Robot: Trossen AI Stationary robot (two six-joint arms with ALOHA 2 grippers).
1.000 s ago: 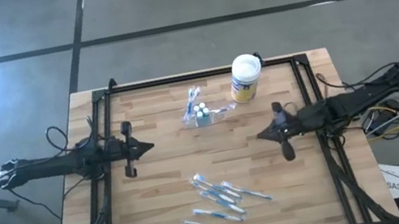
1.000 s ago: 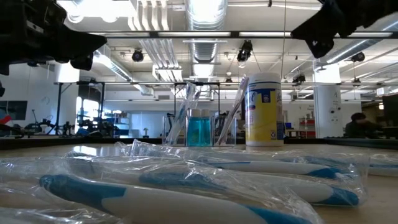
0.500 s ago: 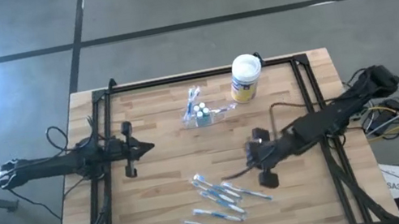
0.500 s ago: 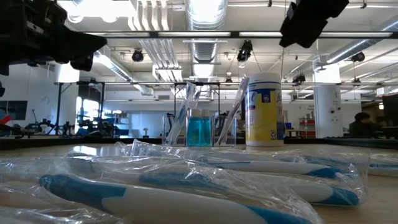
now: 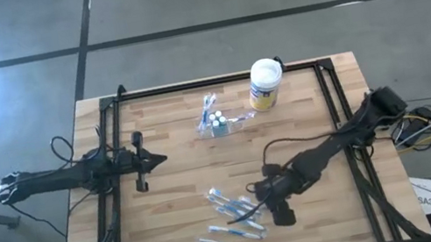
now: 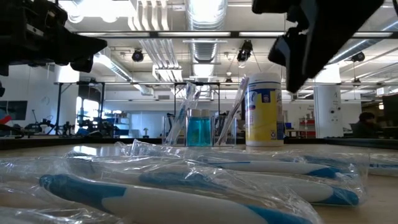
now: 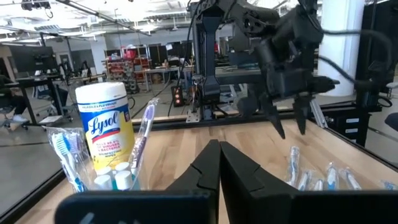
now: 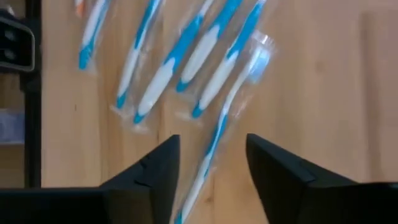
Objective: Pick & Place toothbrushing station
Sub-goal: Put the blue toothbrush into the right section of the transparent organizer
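The toothbrushing station (image 5: 217, 122), a low clear holder with brushes and small capped bottles in it, stands at the far middle of the desk (image 5: 181, 180), just beside a white canister (image 5: 264, 84). It is well apart from both of my tools.

My right tool (image 5: 258, 201) hangs over the near half of the desk, above a loose cluster of wrapped toothbrushes (image 5: 233, 220), fingers spread; its wrist view shows a blue-and-white brush (image 8: 214, 143) lying between the two fingers (image 8: 152, 174), untouched. My left tool (image 5: 157, 159) waits at the desk's left edge, fingers pressed together, holding nothing.

The canister's yellow label reads "Lysol" (image 7: 104, 127) in white script on a blue patch; the smaller print below it I cannot read.

My right arm reaches in from the desk's right side, bent low and angled toward the brushes. My left arm lies stretched level, pointing toward the desk's middle.
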